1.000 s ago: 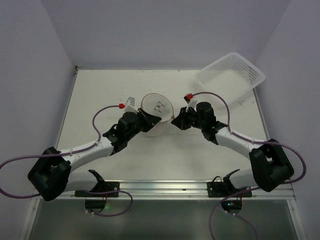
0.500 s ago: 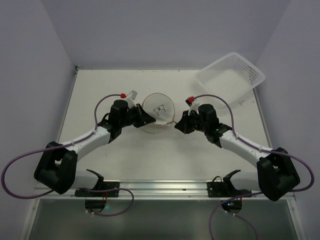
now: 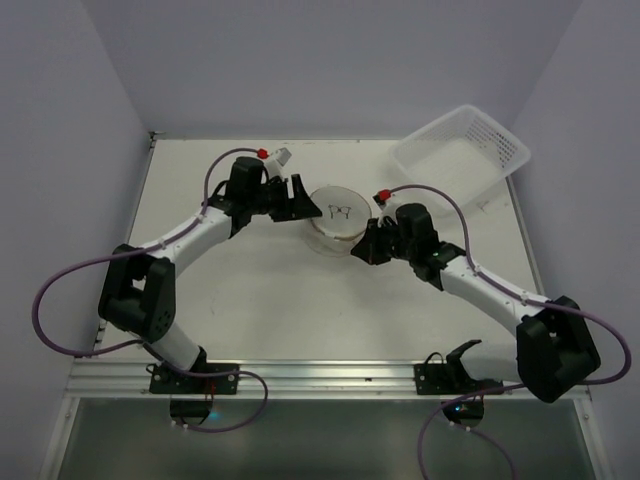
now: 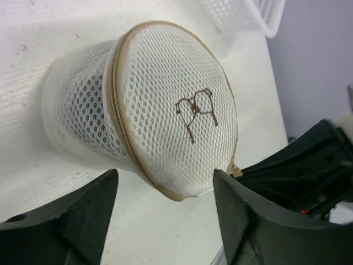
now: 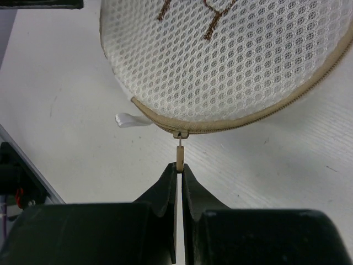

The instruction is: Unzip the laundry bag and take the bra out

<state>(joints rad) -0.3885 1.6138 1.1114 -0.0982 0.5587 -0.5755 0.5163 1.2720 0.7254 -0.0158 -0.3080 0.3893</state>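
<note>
The laundry bag (image 3: 337, 213), a round white mesh case with a tan zipper rim and a small bra drawing, lies at the table's middle. My left gripper (image 3: 303, 202) stands open just left of it. In the left wrist view the bag (image 4: 165, 99) fills the space ahead of that gripper (image 4: 165, 179), with both dark fingers (image 4: 83, 221) clear of the mesh. My right gripper (image 5: 179, 167) is shut on the tan zipper pull (image 5: 180, 154) at the bag's near-right rim (image 3: 358, 243). The zipper looks closed. The bra is hidden.
A white perforated plastic basket (image 3: 462, 150) stands tilted at the back right corner, and its edge (image 4: 242, 14) shows in the left wrist view. A small white fabric tag (image 5: 132, 120) sticks out beside the zipper slider. Side walls close in the table.
My left gripper opened just left of the bag. The bag settled a little to the right. My right gripper kept its pinch.
</note>
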